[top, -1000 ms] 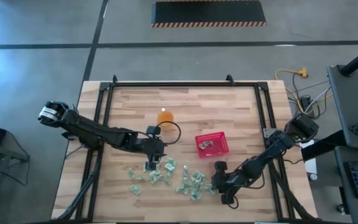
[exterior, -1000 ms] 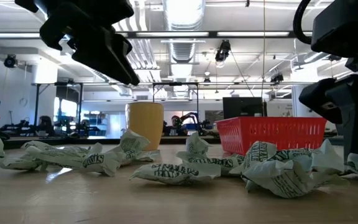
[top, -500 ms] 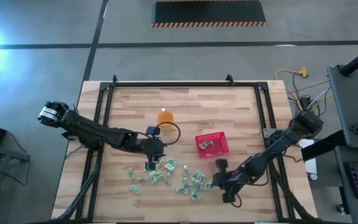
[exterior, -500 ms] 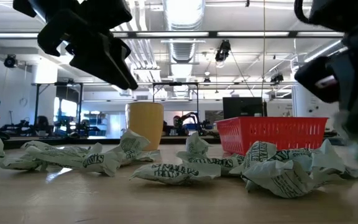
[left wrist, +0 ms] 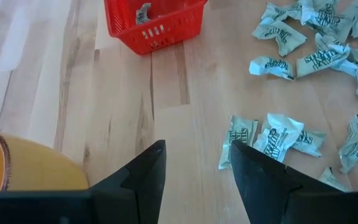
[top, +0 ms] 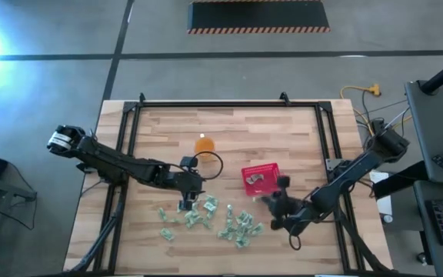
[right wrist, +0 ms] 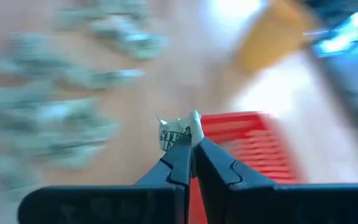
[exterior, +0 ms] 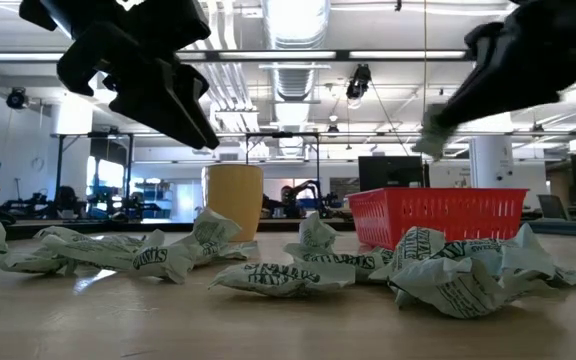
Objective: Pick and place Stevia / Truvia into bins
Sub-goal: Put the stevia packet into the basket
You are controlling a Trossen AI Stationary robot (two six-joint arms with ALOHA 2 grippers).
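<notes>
Packets (top: 206,213) were small crumpled green-and-white paper sachets w/ dark print, scattered in a loose band across the front-middle of the table (top: 229,127), from below the left gripper (top: 188,196) over to the right arm's side. In low view they lay puffed and creased on the wood (exterior: 278,277), some touching, some apart. A couple more sat inside the basket (top: 274,183), seen from above as pale scraps on the red floor.

Basket was red, square, low latticed walls, right of centre, just behind the packet spread. Left wrist view showed it (left wrist: 166,31) w/ one packet inside (left wrist: 143,11).

Right gripper (top: 270,199) was just by the basket's front-left corner, raised off the table. In right wrist view I saw its fingers (right wrist: 178,163) pressed together on one packet (right wrist: 176,134), the paper sticking out past the tips, folded and creased, print partly readable. Basket (right wrist: 247,149) lay just beyond the tips; the held packet was near its edge, can't tell if over it. Low view showed the same packet (exterior: 430,140) pinched high above the basket rim (exterior: 438,195).

Left gripper hovered over the left part of the pile, fingers (left wrist: 145,171) apart, nothing between them; nearest packets (left wrist: 272,137) lay just beside one finger, not touching. Orange cup (top: 204,145) stood behind it, well clear of the packets
</notes>
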